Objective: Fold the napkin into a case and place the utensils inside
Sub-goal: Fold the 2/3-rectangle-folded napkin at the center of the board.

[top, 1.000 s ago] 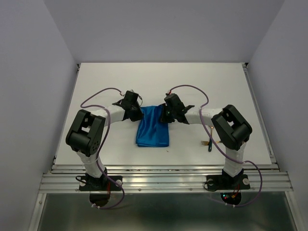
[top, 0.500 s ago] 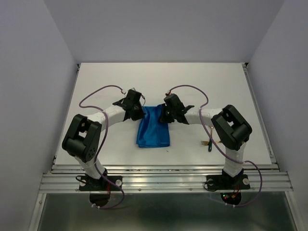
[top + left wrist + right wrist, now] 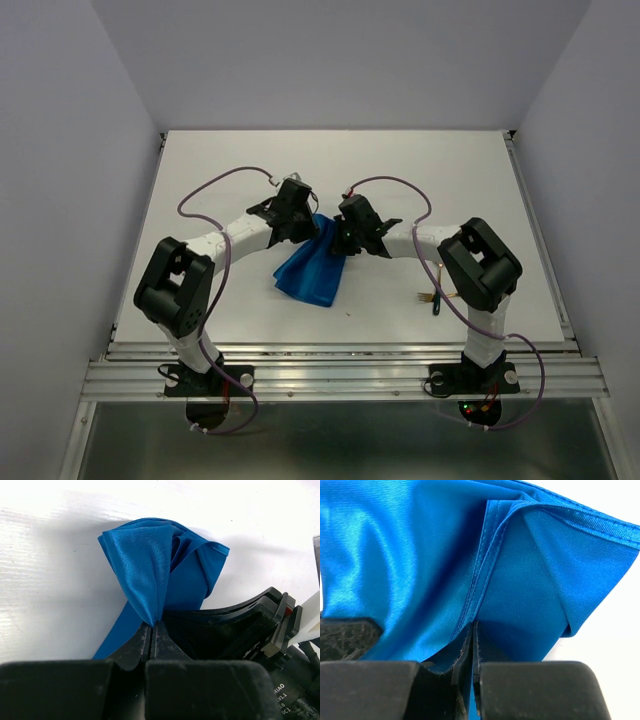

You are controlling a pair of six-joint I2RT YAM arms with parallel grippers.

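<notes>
The blue napkin lies bunched at the table's middle, its far edge lifted between both grippers. My left gripper is shut on the napkin's far-left corner; in the left wrist view that cloth rises in a fold from the pinched tips. My right gripper is shut on the far-right corner; the hemmed layers run into its closed tips. The two grippers are close together. The utensils, gold heads and dark green handles, lie beside the right arm's elbow.
White tabletop with a metal rail along the near edge. Grey walls stand left, right and behind. The right arm's elbow overhangs the utensils. The right arm's black body fills the left wrist view's lower right.
My left gripper has swung right toward the right gripper, carrying its napkin corner. The flat rectangle has skewed and bunched. The right gripper barely moved.
</notes>
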